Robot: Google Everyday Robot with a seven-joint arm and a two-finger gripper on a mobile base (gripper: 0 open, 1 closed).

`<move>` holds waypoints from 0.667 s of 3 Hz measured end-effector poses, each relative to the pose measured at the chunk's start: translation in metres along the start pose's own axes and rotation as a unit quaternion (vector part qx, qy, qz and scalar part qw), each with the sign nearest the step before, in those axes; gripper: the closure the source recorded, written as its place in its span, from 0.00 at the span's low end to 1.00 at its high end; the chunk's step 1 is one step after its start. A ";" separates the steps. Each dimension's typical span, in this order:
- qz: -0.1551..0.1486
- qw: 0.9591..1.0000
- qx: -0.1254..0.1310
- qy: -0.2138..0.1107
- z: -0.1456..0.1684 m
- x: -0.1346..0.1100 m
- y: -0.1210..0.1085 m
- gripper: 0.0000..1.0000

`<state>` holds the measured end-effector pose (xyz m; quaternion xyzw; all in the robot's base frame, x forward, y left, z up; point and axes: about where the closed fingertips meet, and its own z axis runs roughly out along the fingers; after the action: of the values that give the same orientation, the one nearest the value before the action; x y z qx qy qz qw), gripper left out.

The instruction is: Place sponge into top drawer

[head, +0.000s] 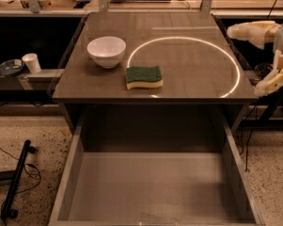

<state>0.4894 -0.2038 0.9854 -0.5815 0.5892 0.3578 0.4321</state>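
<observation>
The sponge (144, 76), dark green on top with pale yellow foam below, lies flat on the grey table (188, 69), near its front edge and left of centre. Below the tabletop the top drawer (153, 187) is pulled fully out, showing a bare flat bottom. My gripper (245, 60) hangs at the table's right edge, well to the right of the sponge. Its cream fingers (248, 32) are spread wide and it is open, with nothing between them.
A white bowl (106, 51) sits on the table just left of and behind the sponge. A bright ring of light reflects off the tabletop. A side shelf on the left holds a white cup (31, 62) and a dish (8, 67). A black bar (16, 180) lies on the floor at left.
</observation>
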 end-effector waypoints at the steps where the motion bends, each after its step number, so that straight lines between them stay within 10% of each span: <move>1: 0.000 1.000 0.005 0.008 0.007 0.004 -0.010 0.00; 2: -0.002 1.000 0.005 0.017 0.020 0.012 -0.032 0.00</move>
<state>0.5233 -0.1923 0.9696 -0.5864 0.5971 0.3438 0.4260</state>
